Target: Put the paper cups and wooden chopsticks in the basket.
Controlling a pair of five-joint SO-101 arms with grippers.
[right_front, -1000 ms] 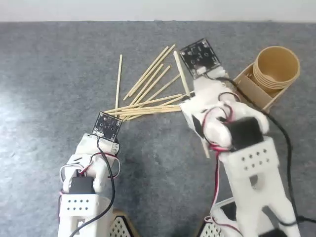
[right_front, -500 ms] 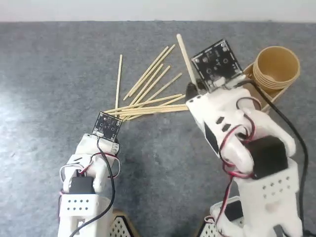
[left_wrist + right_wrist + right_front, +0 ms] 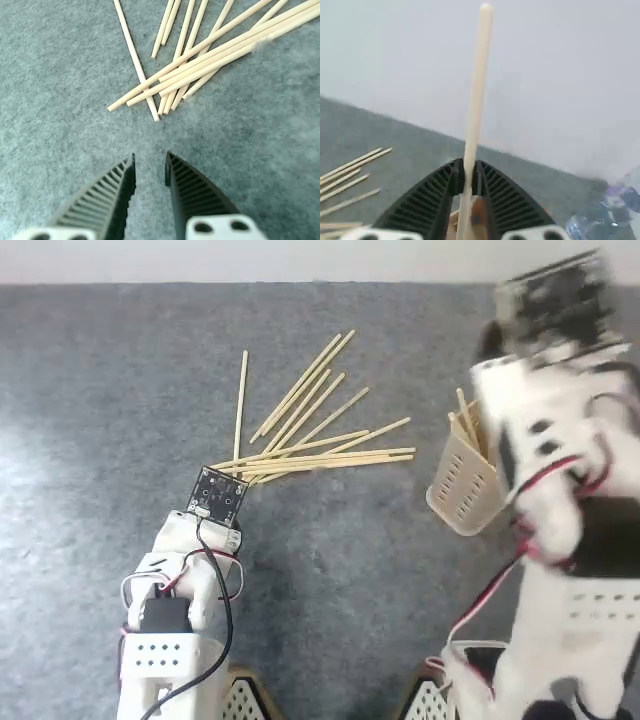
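Note:
Several wooden chopsticks [image 3: 310,430] lie fanned on the grey mat, and the same pile of chopsticks [image 3: 210,55] lies ahead of my left gripper [image 3: 150,165]. That gripper hovers low over the mat, slightly open with nothing between its fingers. My right gripper [image 3: 468,170] is raised high and shut on one chopstick [image 3: 476,85], which stands upright against the white wall. The right arm [image 3: 550,390] is above the tan perforated basket [image 3: 462,485] and hides its far part. Chopstick ends [image 3: 464,418] poke out of the basket.
The left arm [image 3: 185,570] sits at the front left, its camera board just short of the pile. A white wall [image 3: 300,260] borders the mat's far edge. Something of crumpled clear plastic [image 3: 605,215] lies far right.
My right arm has lifted one chopstick from the right side of the pile, swung right and risen above the basket, covering the cups. The left arm has not moved.

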